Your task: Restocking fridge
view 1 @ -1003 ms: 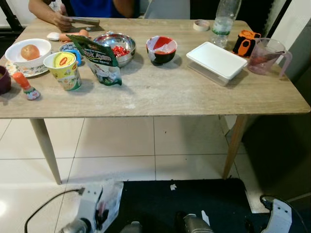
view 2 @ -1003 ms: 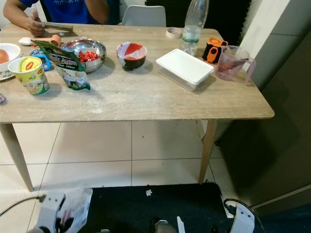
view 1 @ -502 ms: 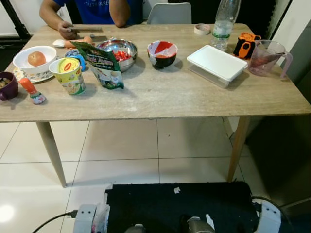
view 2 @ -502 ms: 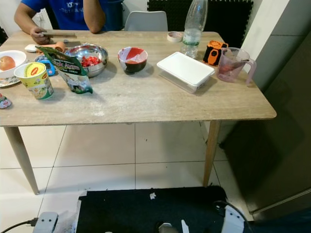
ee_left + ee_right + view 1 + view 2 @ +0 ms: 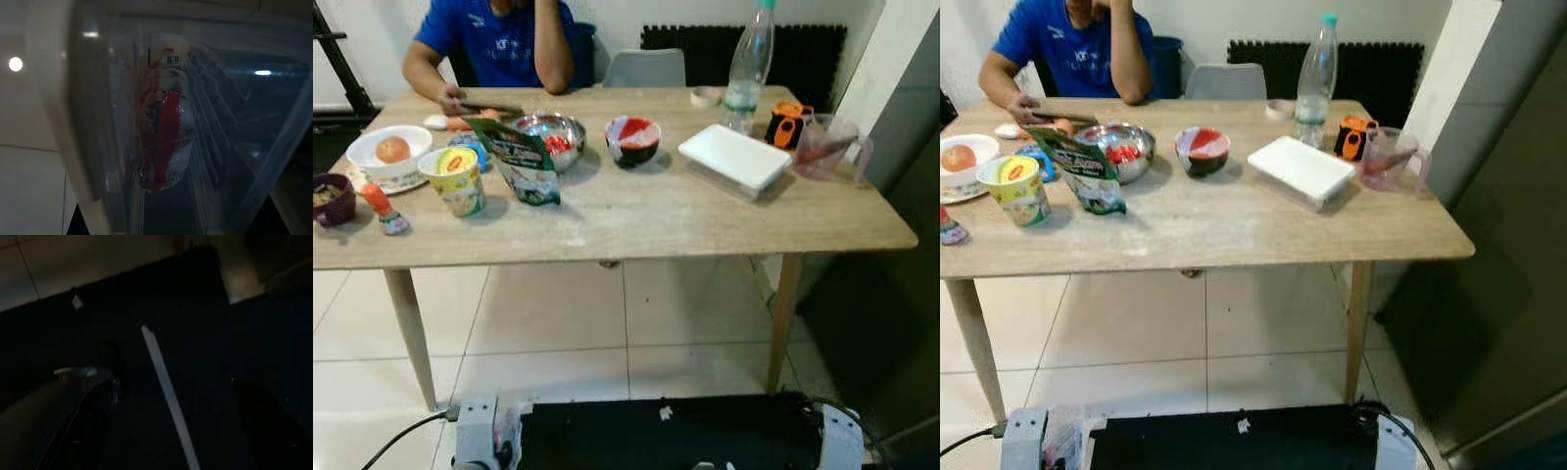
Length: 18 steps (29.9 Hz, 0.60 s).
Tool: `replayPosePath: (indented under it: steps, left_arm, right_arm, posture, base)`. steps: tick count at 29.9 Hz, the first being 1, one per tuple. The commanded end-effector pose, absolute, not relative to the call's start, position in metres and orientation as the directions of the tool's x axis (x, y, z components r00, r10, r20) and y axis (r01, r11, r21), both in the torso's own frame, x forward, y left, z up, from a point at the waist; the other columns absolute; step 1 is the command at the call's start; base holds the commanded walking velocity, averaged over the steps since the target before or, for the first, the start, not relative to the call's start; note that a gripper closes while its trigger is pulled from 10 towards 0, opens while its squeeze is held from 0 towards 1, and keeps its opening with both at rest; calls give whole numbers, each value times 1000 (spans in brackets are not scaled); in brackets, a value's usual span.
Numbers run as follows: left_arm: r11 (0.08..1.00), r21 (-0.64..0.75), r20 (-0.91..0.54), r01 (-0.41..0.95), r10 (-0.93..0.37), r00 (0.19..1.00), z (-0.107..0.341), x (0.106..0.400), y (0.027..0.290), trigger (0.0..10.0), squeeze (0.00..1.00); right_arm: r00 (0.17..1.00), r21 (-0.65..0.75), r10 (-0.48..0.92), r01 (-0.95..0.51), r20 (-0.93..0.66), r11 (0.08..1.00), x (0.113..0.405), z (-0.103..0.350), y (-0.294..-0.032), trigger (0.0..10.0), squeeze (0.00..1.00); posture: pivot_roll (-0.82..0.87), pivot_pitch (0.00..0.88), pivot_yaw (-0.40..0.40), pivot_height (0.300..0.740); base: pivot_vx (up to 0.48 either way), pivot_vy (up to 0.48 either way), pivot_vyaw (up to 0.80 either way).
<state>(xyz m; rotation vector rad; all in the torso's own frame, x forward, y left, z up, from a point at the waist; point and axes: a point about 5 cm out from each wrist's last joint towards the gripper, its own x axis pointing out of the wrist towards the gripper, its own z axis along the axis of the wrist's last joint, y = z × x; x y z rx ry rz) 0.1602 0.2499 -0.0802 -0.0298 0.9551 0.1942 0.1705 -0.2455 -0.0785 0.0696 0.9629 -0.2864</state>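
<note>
The worktop [image 5: 636,211] is evenly and brightly lit from above, with soft shadows cast on the pale floor tiles [image 5: 558,313] beneath. Slight softness is seen throughout both eye views. The wrist views are dim; small ceiling-light reflections [image 5: 15,63] are caught on the floor and on clear plastic [image 5: 234,122].

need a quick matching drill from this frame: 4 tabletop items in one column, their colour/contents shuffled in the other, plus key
Items:
1. steel bowl
2. white bowl
3. flat lidded container
4. measuring jug

Descriptions:
A. white lid, shut
B. tinted clear plastic, with a handle
C. holds small red pieces
D. holds one round orange-red fruit

Pairs: 1-C, 2-D, 3-A, 4-B
</note>
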Motion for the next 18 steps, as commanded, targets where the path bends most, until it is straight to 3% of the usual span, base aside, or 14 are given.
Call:
replayPosePath:
  steps: [1, 11, 18]
  left_arm:
    - [983, 49, -822, -174, 139, 552, -83, 159, 244, 10000, 0]
    - [997, 20, -839, -78, 59, 541, -87, 157, 228, 10000, 0]
    - [1000, 4, -862, 23, -8, 507, -91, 153, 220, 10000, 0]
  right_arm:
    - [532, -75, -221, 283, -817, 956, 173, -77, -247, 10000, 0]
    - [571, -88, -236, 273, -787, 958, 193, -65, -256, 10000, 0]
    - [552, -109, -248, 272, -796, 956, 183, -70, -256, 10000, 0]
  posture:
    - [2, 0, -20, 740]
    - [-24, 29, 2, 740]
    - [-35, 45, 3, 740]
  base:
    - [0, 0, 0]
    - [0, 0, 0]
    - [0, 0, 0]
